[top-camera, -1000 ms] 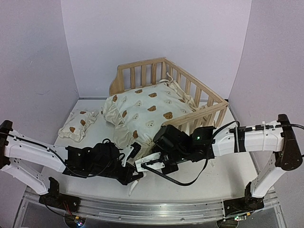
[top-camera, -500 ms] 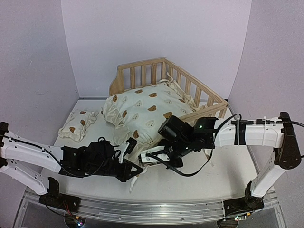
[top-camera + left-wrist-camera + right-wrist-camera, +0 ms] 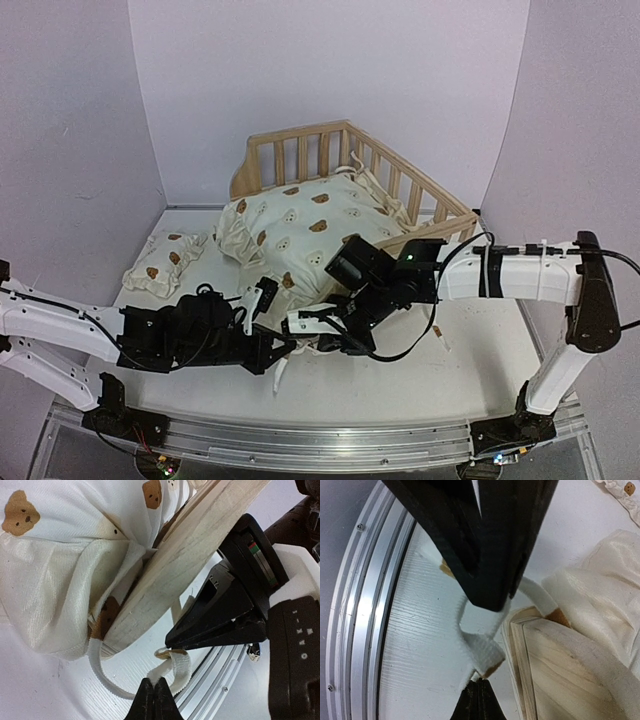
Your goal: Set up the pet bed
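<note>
**Two arms pinching one cushion tie at pet bed's near corner**

The white surface (image 3: 470, 360) is carrying the pine frame (image 3: 300, 150), which is sitting toward the far right with its slatted rails rising along the far and right sides. The bear-print cushion (image 3: 300, 235) is lying tilted in the frame, its near-left edge spilling out toward the surface. The small matching pillow (image 3: 165, 262) is resting on the surface to the left, apart from the frame. At the frame's near corner, the left end effector (image 3: 154, 695) and the right end effector (image 3: 478, 700) are meeting tip to tip, low over the surface. Each is holding its fingers shut on the same white tie (image 3: 175, 672), which is looping out from under the cushion's ruffle just beside the wooden corner.
</note>
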